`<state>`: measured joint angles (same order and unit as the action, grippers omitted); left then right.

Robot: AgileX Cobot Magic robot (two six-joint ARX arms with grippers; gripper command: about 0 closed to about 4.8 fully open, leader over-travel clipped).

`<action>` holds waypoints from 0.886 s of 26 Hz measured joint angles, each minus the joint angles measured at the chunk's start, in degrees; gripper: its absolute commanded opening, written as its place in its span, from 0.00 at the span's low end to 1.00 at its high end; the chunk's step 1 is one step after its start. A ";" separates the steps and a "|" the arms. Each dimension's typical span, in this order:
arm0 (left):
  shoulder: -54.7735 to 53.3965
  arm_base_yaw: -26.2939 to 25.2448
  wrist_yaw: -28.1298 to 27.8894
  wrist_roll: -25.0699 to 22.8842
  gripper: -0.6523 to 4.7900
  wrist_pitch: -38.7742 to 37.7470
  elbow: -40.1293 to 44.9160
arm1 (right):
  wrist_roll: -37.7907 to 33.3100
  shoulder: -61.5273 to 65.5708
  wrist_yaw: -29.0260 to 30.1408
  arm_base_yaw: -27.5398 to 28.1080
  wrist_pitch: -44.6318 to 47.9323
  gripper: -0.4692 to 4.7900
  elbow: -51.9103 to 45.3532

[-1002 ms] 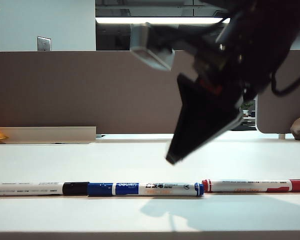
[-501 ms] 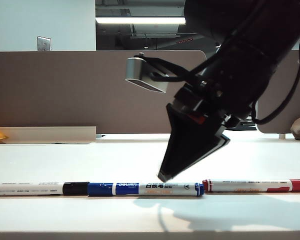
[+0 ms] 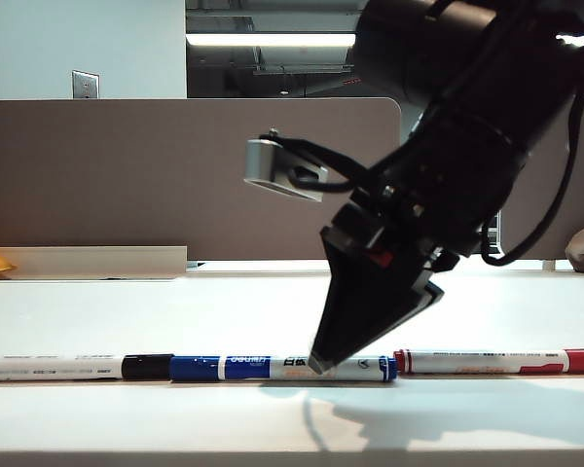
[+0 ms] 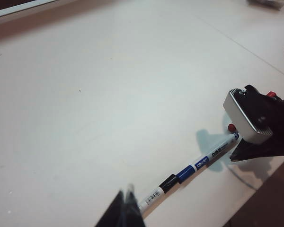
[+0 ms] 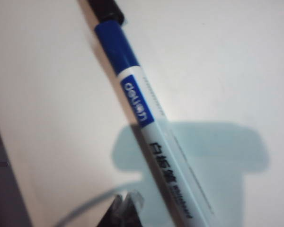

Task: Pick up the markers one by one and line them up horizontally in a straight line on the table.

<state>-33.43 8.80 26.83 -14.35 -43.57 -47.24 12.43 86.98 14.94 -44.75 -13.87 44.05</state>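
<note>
— Arms first: where do they stand?

— Right arm fills the upper right of the exterior view, a bulky black mass slanting down toward the table (image 3: 97, 321). Its right gripper (image 3: 318, 367) points steeply downward, and the two fingers are pressed together into one dark wedge with no gap between them. A silver wrist camera (image 3: 277, 167) sticks out from the arm above it.

— And the other one?

— Only its tip shows, in the left wrist view: the left gripper (image 4: 128, 196) hangs above the table, fingers closed together, holding nothing.

— Where are the markers relative to the right gripper?

— Three lie end to end in one row along the near part of the table. The black-capped marker (image 3: 73, 367) is at the left of the exterior view, the blue-capped marker (image 3: 273, 368) in the middle, the red-capped marker (image 3: 496, 362) at the right. The right gripper's tip comes down right at the white barrel of the blue-capped marker, toward its right half; I cannot tell whether it touches. Its shadow falls on the table just in front.

— Does the right wrist view agree?

— Yes. The blue-capped marker's barrel runs diagonally across the frame, brand label visible, and the closed fingertips sit just beside the printed white section. The black cap of the neighbouring marker shows beyond the blue end.

— Is anything gripped?

— No, both grippers are closed on nothing.
</note>
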 measured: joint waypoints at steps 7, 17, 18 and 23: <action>0.00 0.00 0.00 0.00 0.11 0.00 0.00 | -0.15 0.33 0.11 1.77 -0.11 0.08 -0.02; 0.00 0.00 -0.02 0.00 0.11 0.00 0.00 | -0.15 0.35 0.09 2.56 -0.09 0.08 -0.02; 0.00 0.00 -0.02 0.00 0.11 0.00 0.00 | -0.15 0.35 0.09 2.64 -0.09 0.08 -0.02; 0.00 0.00 -0.02 0.00 0.11 0.00 0.00 | -0.17 0.96 0.09 2.78 -0.09 0.08 -0.02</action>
<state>-33.43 8.80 26.81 -14.35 -43.57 -47.24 12.25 87.94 15.03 -41.98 -13.96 44.03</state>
